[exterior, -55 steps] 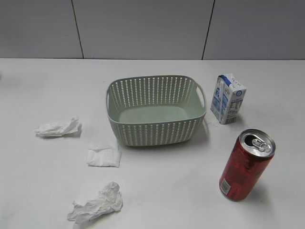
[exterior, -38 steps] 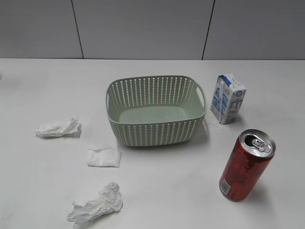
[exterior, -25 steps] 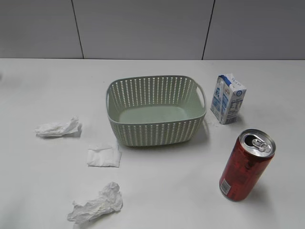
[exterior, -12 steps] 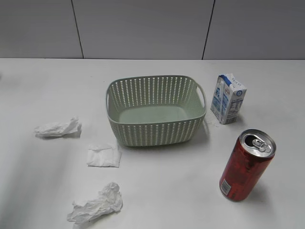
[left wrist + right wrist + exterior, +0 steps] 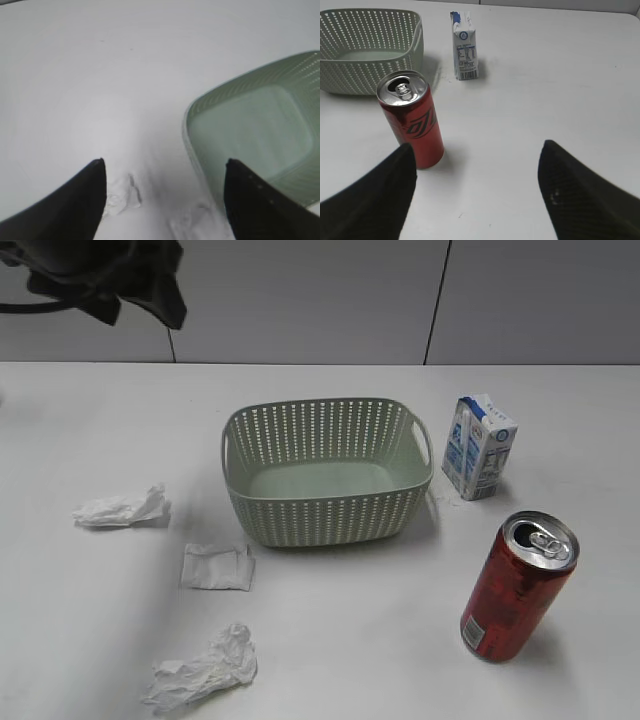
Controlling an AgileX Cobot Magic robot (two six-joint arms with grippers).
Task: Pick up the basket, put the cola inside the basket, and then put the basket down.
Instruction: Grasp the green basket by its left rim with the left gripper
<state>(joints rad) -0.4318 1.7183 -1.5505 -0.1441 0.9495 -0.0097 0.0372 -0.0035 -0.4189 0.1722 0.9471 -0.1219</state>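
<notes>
The pale green basket [image 5: 327, 470] stands empty on the white table, mid-view. It also shows in the left wrist view [image 5: 255, 135] and the right wrist view [image 5: 370, 50]. The red cola can [image 5: 517, 587] stands upright at the front right, also in the right wrist view [image 5: 412, 120]. My left gripper [image 5: 105, 280] is high at the top left of the exterior view; its open fingers [image 5: 162, 167] hover left of the basket. My right gripper [image 5: 477, 150] is open, empty, right of the can and apart from it; it does not show in the exterior view.
A blue-and-white carton [image 5: 480, 448] stands right of the basket, also in the right wrist view [image 5: 464, 46]. Crumpled tissues lie left of the basket: one far left [image 5: 122, 508], one flat [image 5: 216, 567], one at the front [image 5: 202, 670].
My left arm has come into the exterior view at the top left; it was out of view before. Basket, can, carton and tissues have not moved.
</notes>
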